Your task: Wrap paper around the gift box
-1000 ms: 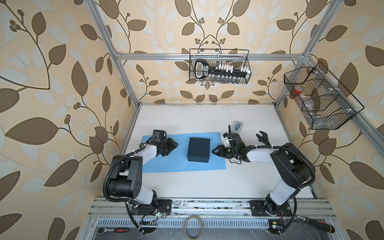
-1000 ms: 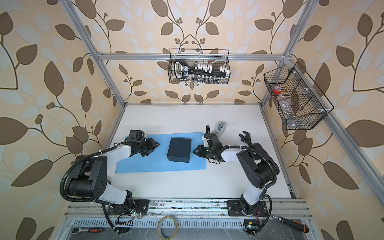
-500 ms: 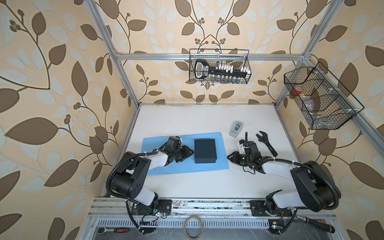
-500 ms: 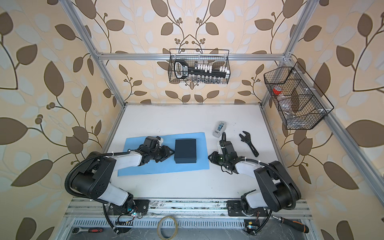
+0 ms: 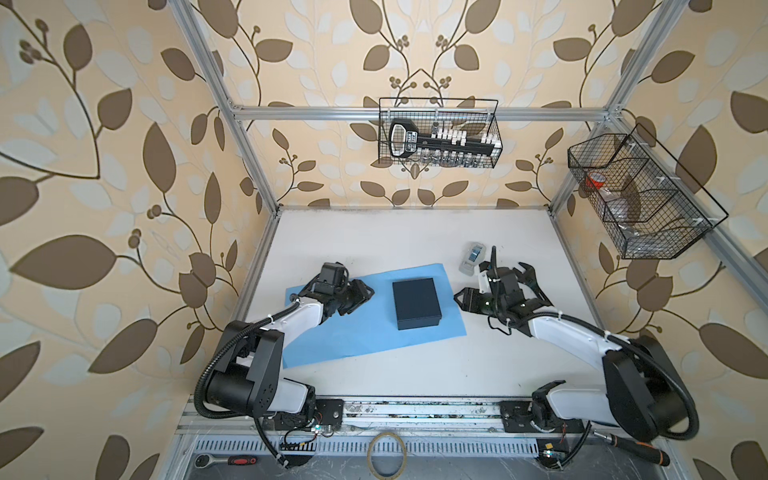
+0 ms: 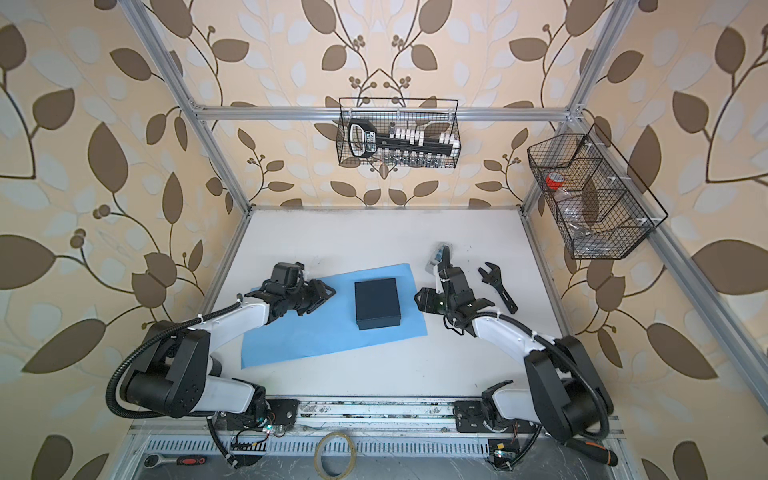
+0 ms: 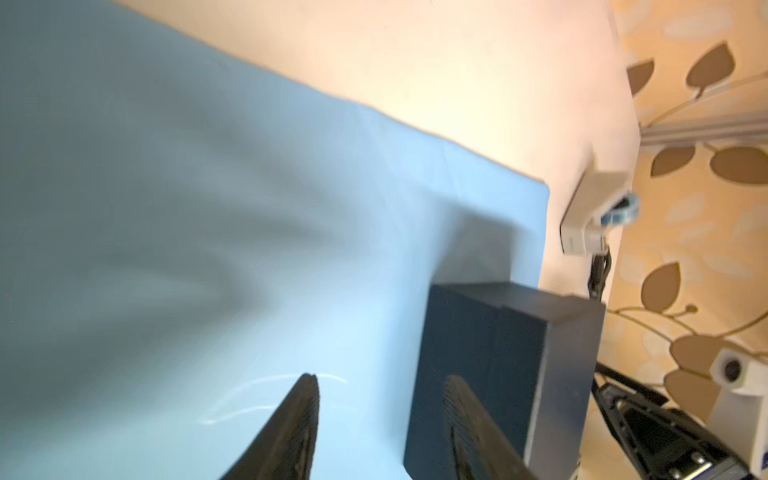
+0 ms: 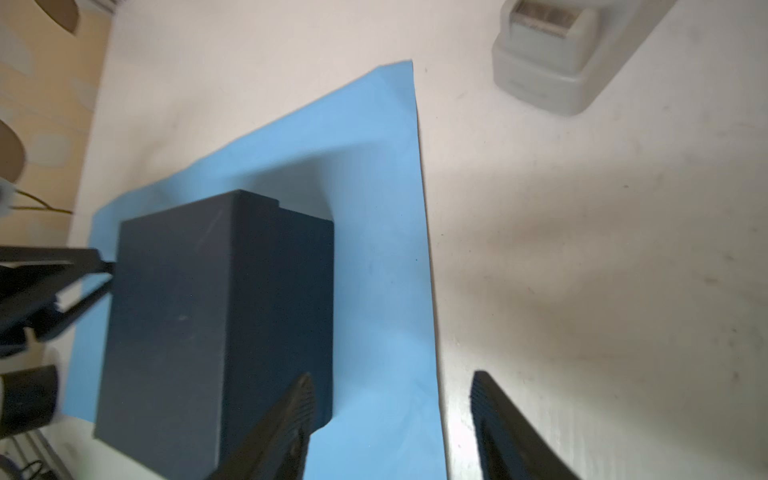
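1. Backdrop: leaf-patterned walls on an aluminium frame, with a white tabletop point(image 5: 395, 241) as the work surface.
2. Left gripper point(image 5: 365, 293): low over the left part of the sheet, fingers pointing toward the box and apart from it. The jaws stand partly open with nothing between them in the left wrist view. Whether the tips touch the sheet cannot be told.
3. Paper point(image 5: 332, 336): one light-blue sheet lying flat on the table, skewed to its edges and much wider than the box.
4. Gift box point(image 5: 415, 303): dark navy with its lid on, resting on the right part of the paper, near its right edge.
5. Right gripper point(image 5: 461, 299): just beside the paper's right edge, aimed at the box. The jaws are open and empty. In the right wrist view one finger point(image 8: 299, 399) is over the sheet and its partner is over bare table.
6. Tape dispenser point(image 5: 471, 258): small and grey, on the table beyond the paper's far right corner.
7. Wrench point(image 6: 496, 286): black, flat on the table to the right of the right gripper.
8. Wire basket point(image 5: 640, 195): black, hung on the right wall.
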Action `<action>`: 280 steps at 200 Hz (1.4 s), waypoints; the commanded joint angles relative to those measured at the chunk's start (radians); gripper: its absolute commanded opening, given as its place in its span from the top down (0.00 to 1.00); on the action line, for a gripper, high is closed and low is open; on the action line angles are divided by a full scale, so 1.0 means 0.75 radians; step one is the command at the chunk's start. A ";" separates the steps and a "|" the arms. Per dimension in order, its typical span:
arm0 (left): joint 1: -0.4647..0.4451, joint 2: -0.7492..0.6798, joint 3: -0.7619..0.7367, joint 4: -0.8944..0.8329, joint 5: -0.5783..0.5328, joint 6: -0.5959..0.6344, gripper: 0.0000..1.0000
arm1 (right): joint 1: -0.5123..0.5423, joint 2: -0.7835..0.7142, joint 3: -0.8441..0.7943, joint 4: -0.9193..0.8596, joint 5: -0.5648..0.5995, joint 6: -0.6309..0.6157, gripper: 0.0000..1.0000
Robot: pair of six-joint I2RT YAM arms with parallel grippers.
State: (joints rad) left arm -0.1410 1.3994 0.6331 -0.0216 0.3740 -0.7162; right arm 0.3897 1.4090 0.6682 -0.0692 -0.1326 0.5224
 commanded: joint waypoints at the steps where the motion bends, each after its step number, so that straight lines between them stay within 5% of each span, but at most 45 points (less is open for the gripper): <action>1: 0.044 -0.011 0.027 -0.103 -0.033 0.100 0.50 | 0.045 0.115 0.079 -0.149 0.130 -0.079 0.33; 65: 0.091 0.141 -0.038 0.014 0.006 0.090 0.51 | 0.204 0.257 0.099 -0.257 0.283 -0.038 0.36; 184: 0.078 0.248 -0.046 0.085 0.135 0.081 0.52 | 0.260 0.105 -0.011 -0.185 0.350 0.064 0.89; 214: -0.016 0.270 -0.043 0.125 0.176 0.039 0.52 | 0.189 -0.004 -0.110 -0.190 0.368 0.075 1.00; 280: -0.323 0.306 -0.007 0.219 0.135 -0.096 0.53 | -0.030 -0.275 -0.247 -0.239 0.338 0.062 1.00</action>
State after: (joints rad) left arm -0.3241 1.5902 0.6140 0.1871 0.4908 -0.7395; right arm 0.4248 1.2751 0.5106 -0.2176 0.1192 0.5716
